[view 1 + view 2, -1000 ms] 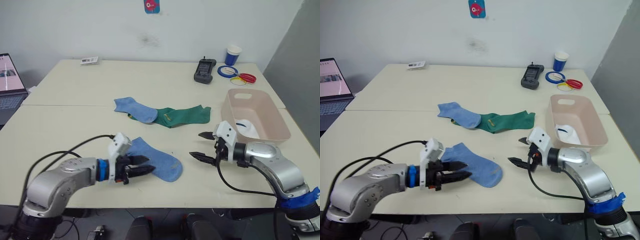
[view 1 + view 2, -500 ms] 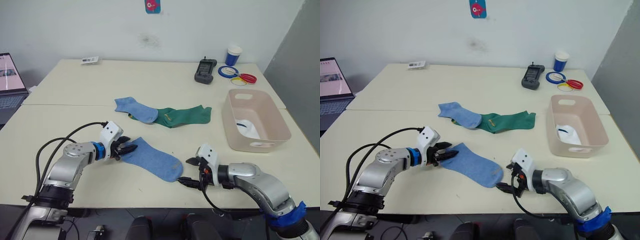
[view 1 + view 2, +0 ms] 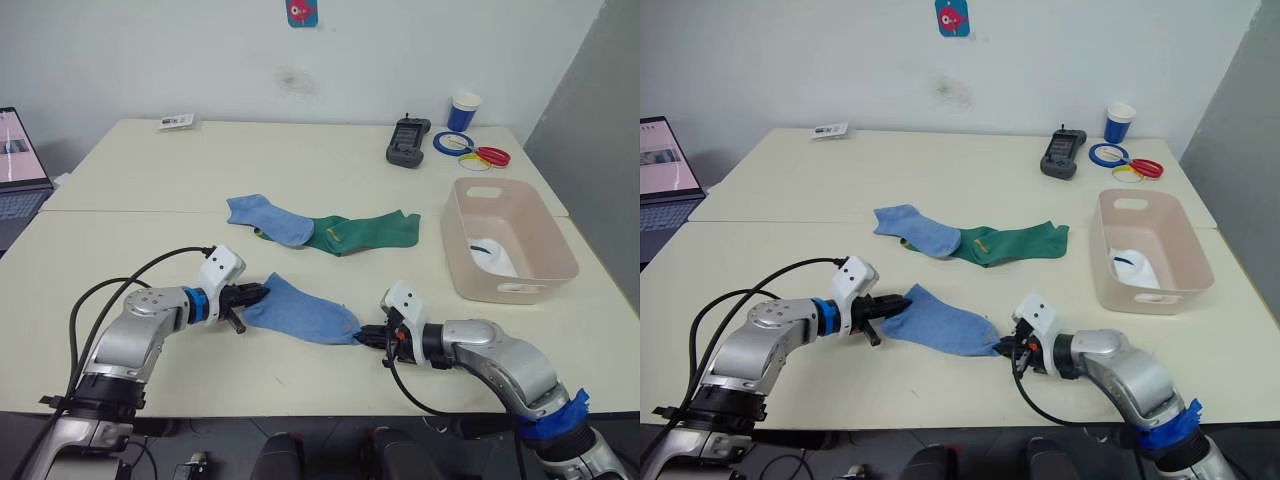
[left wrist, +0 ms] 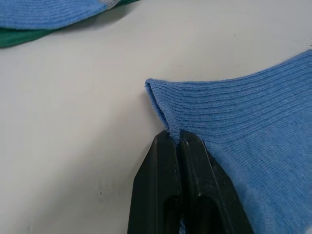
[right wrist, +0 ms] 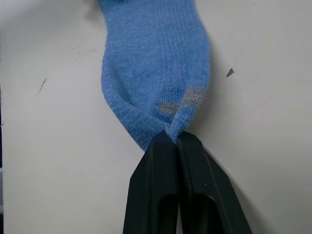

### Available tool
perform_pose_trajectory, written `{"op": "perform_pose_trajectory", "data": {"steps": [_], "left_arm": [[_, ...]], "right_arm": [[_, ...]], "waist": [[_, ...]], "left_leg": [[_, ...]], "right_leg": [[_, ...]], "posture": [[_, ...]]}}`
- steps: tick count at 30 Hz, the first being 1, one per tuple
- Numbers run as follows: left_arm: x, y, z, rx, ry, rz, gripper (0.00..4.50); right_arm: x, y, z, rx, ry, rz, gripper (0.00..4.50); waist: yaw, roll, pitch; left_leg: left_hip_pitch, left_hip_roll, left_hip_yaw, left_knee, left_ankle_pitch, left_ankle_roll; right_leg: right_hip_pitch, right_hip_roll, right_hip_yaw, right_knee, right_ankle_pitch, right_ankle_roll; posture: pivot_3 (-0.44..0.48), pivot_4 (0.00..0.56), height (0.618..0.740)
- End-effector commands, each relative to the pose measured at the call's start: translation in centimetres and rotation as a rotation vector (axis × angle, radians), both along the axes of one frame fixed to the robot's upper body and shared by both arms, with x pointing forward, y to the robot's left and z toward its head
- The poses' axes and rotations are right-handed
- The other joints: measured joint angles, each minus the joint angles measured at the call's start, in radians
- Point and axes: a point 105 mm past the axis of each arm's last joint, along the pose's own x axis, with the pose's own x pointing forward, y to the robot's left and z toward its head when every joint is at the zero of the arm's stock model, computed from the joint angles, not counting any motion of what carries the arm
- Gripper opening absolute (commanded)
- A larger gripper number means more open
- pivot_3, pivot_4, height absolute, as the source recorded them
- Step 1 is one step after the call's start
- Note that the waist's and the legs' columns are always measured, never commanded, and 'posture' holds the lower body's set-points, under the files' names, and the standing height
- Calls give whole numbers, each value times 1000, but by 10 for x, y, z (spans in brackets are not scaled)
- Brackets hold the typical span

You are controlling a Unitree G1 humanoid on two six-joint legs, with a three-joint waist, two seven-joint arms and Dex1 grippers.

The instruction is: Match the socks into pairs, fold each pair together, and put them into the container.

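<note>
- While both hands are pinched shut on opposite ends of one light blue sock [image 3: 300, 316], lying on the desk [image 3: 150, 240], lift both ends evenly so it stays taut between them.
- The container [image 3: 512, 252] lies beyond the right hand [image 3: 372, 335], holding one white sock [image 3: 492, 255].
- Beyond the left hand [image 3: 256, 294] lie a second light blue sock [image 3: 268, 220] overlapping one visible dark green sock [image 3: 370, 231]; carry the held sock there and align cuffs before folding.
- Count in view: two blue, one green, one white.
</note>
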Motion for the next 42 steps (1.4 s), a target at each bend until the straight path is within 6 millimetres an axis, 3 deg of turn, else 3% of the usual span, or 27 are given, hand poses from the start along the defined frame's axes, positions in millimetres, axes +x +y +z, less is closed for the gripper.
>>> {"op": "perform_pose_trajectory", "data": {"steps": [1,7,11,14,15,17,24,25,27,33,38,42], "left_arm": [[-18,1,5,-13,22,47,0],[-59,-25,6,-67,56,157,0],[-73,-42,1,-114,103,205,0],[-88,-57,-4,-125,158,130,0],[-92,-60,-5,-121,166,88,227],[-92,-56,-3,-145,177,86,718],[-98,-25,14,-105,219,-6,3041],[-97,-20,20,-100,217,-40,3325],[-94,-14,31,-94,213,-93,3325],[-38,-27,49,-3,19,-243,3325],[2,-78,46,19,-73,-406,3325],[20,-120,27,55,-75,-511,3325]], "right_arm": [[18,-14,19,4,-69,-14,24],[49,-36,30,-72,-89,64,24],[61,-33,31,-80,-55,148,24],[73,-28,36,-96,-77,182,24],[75,-28,37,-101,-81,190,520],[77,-29,40,-107,-86,207,1060],[77,-57,61,-115,-161,127,3613],[72,-61,62,-118,-168,119,3951],[63,-65,62,-118,-176,111,3951],[29,-51,58,-80,-209,108,3951],[9,-36,56,-66,-259,98,3951],[6,-34,55,-57,-288,35,3951]], "waist": [[0,0,0],[4,0,0],[4,0,0],[3,0,0],[1,0,0],[3,0,0],[5,1,1],[7,1,1],[9,1,1],[13,1,1],[9,1,1],[10,0,1]], "left_leg": [[0,0,0,0,0,0],[0,1,-1,0,0,0],[0,0,-1,0,0,0],[0,0,-1,0,0,0],[0,0,-1,0,0,0],[1,0,-1,0,0,0],[0,0,-1,0,0,0],[0,0,-1,0,0,0],[0,0,-1,0,0,0],[0,-1,0,-1,0,0],[-2,-3,1,0,0,0],[-2,-3,1,1,0,0]], "right_leg": [[0,0,0,0,0,0],[0,-1,1,0,0,0],[0,-1,0,0,0,0],[0,0,0,0,0,0],[0,0,0,0,0,0],[0,0,1,0,0,0],[0,-1,1,0,0,-1],[0,-2,1,0,0,-1],[0,-1,-1,-1,0,-1],[0,-1,-1,-1,-1,-1],[0,0,0,-1,0,-1],[0,3,-1,-1,0,0]], "posture": [[0,150,740],[0,150,740],[0,150,740],[0,150,740],[0,150,740],[0,150,740],[0,150,740],[0,150,740],[0,150,740],[0,150,740],[0,150,740],[0,150,740]]}}
